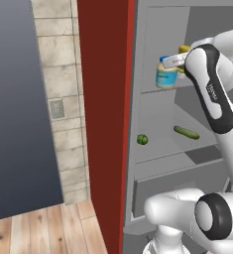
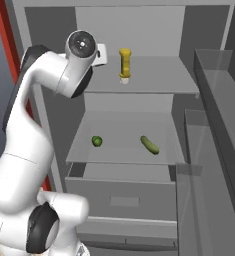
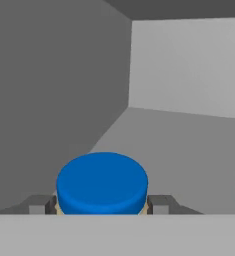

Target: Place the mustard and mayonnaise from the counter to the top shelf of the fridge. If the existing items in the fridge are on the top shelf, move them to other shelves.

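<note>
Hand view: fingers point(image 3: 103, 205) grasp the mayonnaise jar point(image 3: 102, 183) at both sides, over the fridge's top shelf point(image 3: 189, 150). The mustard bottle point(image 2: 124, 63) stands just beside them; releasing too high risks tipping the jar, or a sideways swing may topple the bottle.

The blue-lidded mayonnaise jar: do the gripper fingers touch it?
Touching: in the hand view both fingers press against the blue-lidded mayonnaise jar with no gap.
</note>
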Controlling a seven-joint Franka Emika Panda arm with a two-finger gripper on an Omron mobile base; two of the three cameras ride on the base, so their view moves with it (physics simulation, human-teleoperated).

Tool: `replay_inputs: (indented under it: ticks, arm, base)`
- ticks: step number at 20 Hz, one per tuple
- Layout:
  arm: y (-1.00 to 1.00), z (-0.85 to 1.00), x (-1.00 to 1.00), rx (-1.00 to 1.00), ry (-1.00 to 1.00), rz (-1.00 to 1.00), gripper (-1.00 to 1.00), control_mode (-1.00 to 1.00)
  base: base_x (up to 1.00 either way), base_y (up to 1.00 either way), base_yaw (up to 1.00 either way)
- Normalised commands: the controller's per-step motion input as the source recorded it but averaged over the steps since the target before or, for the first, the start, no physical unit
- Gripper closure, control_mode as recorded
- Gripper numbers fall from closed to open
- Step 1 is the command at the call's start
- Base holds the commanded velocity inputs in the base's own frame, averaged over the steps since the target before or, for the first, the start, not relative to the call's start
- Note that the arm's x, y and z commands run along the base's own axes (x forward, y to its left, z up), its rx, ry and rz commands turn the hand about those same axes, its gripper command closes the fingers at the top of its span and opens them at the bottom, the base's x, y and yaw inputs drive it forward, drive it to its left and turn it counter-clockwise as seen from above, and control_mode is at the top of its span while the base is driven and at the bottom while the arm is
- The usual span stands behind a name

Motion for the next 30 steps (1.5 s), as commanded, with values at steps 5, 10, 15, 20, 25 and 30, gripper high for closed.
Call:
replay_inputs:
  ticks: [5,10,15,20,25,30]
  arm:
    - [0.00,-0.27,0.33,0.00,-0.01,-0.01,1.00,-1.00]
    - [0.00,-0.36,0.09,0.00,-0.02,0.00,1.00,-1.00]
    - [0.00,-0.14,0.14,0.00,-0.05,-0.02,1.00,-1.00]
    - [0.00,0.31,0.00,0.00,-0.02,-0.02,1.00,-1.00]
    - [0.00,-0.02,0.31,0.00,-0.03,0.00,1.00,-1.00]
    - [0.00,-0.20,0.41,0.00,-0.02,0.00,1.00,-1.00]
  base:
    - [0.00,0.00,0.00]
    - [0.00,0.00,0.00]
    - [0.00,0.00,0.00]
    - [0.00,0.00,0.00]
    - [0.00,0.00,0.00]
    - [0.00,0.00,0.00]
